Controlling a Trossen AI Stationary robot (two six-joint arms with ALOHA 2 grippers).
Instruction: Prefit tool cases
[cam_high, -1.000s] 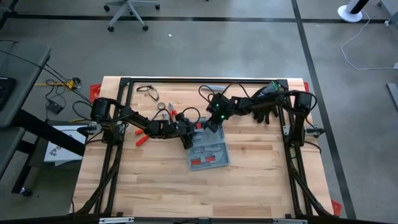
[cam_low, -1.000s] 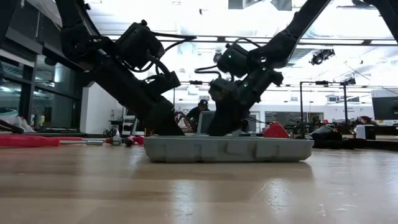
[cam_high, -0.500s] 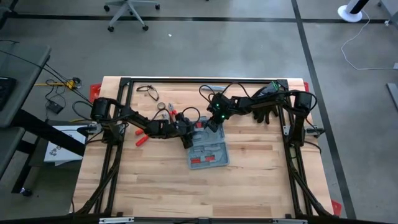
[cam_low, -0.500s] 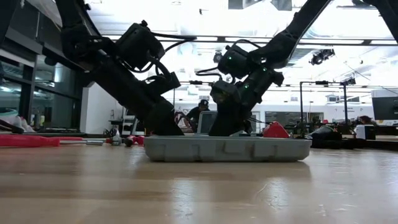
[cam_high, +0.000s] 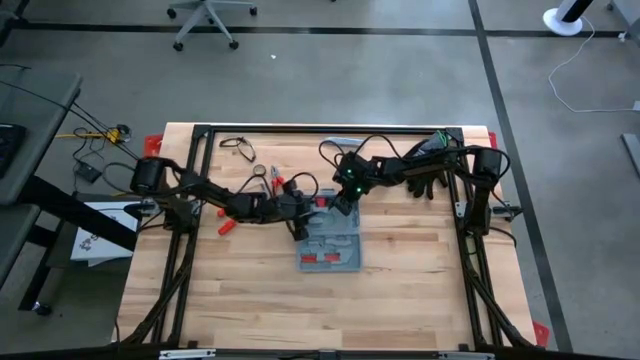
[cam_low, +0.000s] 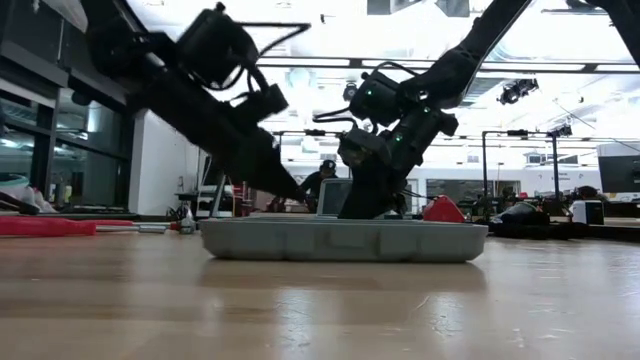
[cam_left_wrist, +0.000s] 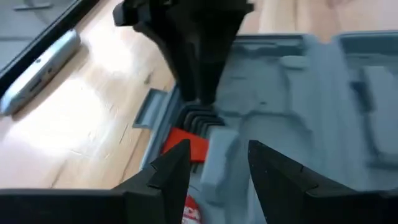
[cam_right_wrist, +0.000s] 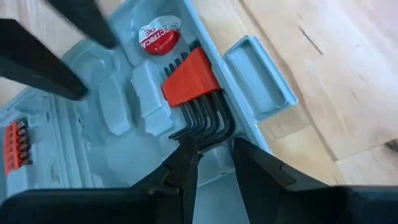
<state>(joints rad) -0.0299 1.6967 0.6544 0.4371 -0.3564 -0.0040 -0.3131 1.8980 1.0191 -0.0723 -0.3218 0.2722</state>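
We work at a pale wooden table (cam_high: 250, 290) on a grey floor, a lit workshop showing beyond its far edge in the low view.

Our left gripper (cam_left_wrist: 217, 165) stands with its fingers (cam_left_wrist: 171, 168) parted, nothing between them; they hover just over the end of the tool case (cam_high: 329, 243) that holds a red tool holder (cam_left_wrist: 189, 144). From above, this left gripper (cam_high: 300, 222) sits at the case's far left corner. Our right gripper (cam_right_wrist: 208, 158) also has its fingers (cam_right_wrist: 258, 163) spread apart and grasps nothing. It points down at the dark hex keys (cam_right_wrist: 202, 124) fanning out of their red holder (cam_right_wrist: 189, 79) inside the open case (cam_right_wrist: 118, 118). From above, the right gripper (cam_high: 341, 204) is at the case's far edge, close beside the left one.

The blue-grey case lies open and flat near the middle of the table; two red inserts (cam_high: 318, 260) show in its near half. In the low view its shallow shell (cam_low: 340, 240) rests flat on the wood, and both arms come down to it from behind. Beside the case's end a small grey latch tab (cam_right_wrist: 260, 73) sticks out over the wood.

Loose red-handled tools (cam_high: 228, 222) lie on the table to the left. A dark heap (cam_high: 425, 178) lies near the far right corner.
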